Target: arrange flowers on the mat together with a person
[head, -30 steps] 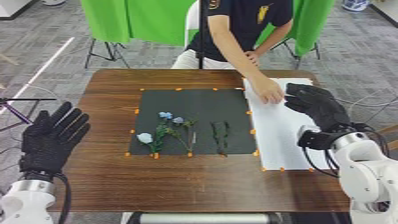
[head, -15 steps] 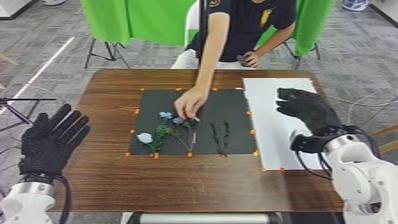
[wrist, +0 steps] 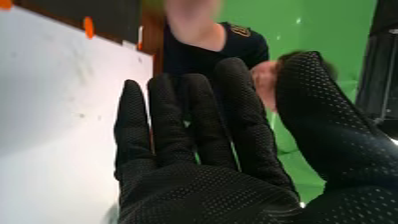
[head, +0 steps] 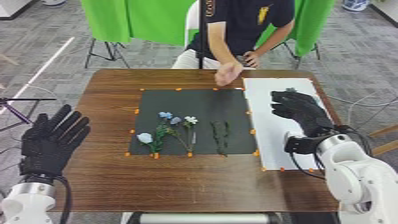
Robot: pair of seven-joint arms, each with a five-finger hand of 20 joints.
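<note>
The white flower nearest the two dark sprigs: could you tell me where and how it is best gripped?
Probably by the thin stem below the bloom of the white flower, right hand coming from the right, since other flowers crowd its left side.

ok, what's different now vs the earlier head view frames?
The person's hand went from the white sheet to the dark mat, let go of a white bloom beside the blue ones, then drew back past the mat's far edge. Right robot hand drifted slightly left. Left robot hand and the green stems stayed put.
</note>
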